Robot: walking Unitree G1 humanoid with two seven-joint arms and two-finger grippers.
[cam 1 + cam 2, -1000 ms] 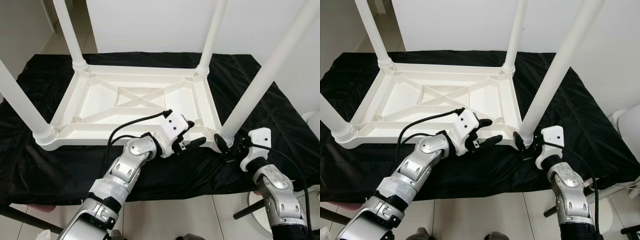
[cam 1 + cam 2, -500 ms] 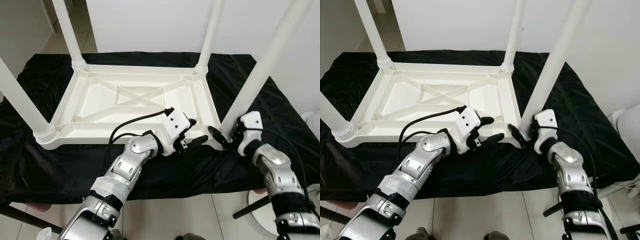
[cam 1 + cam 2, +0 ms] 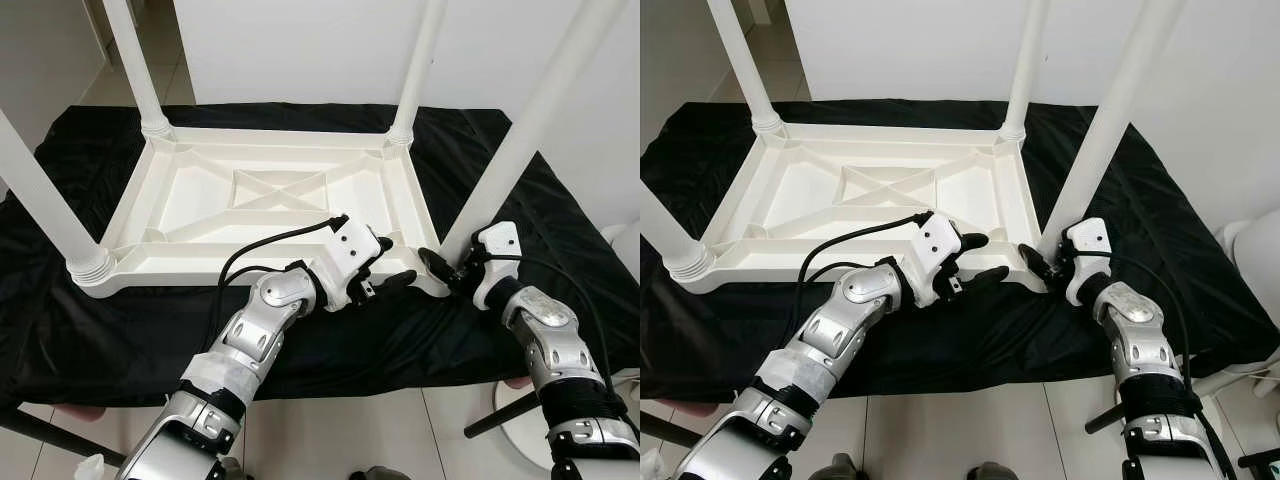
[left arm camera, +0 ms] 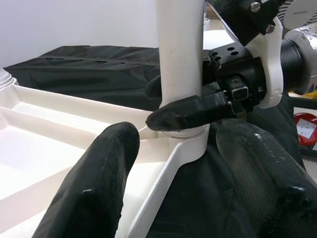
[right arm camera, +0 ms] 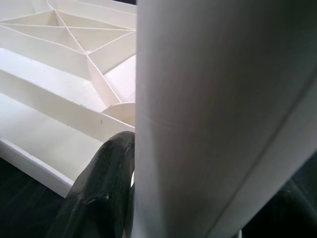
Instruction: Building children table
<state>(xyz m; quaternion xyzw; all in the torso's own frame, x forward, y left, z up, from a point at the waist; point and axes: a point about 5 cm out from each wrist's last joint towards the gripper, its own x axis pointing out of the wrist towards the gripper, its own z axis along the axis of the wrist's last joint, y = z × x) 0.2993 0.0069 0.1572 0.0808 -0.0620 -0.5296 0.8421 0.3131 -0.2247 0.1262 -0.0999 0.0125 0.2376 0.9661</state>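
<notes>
A white plastic children's table (image 3: 200, 272) lies upside down on a black cloth (image 3: 80, 330), its legs pointing up. My right gripper (image 3: 448, 263) grips the near-right leg (image 3: 520, 140) just above its socket; one finger (image 4: 188, 111) lies across the leg's base (image 4: 179, 74), and the leg (image 5: 208, 114) sits tight against a finger (image 5: 99, 193). My left gripper (image 3: 392, 262) is open at the near rim just left of that corner, one finger (image 4: 94, 183) over the table's inside and the other outside over the cloth.
The far legs (image 3: 420, 60) and the near-left leg (image 3: 40, 210) stand up around the work area. The cloth-covered surface ends at a front edge above tiled floor (image 3: 330, 430). A white round object (image 3: 628, 245) and a dark pole (image 3: 495, 415) are at the right.
My right gripper has moved in from beside the leg's socket and taken hold of the near-right leg. The left arm has stayed in place.
</notes>
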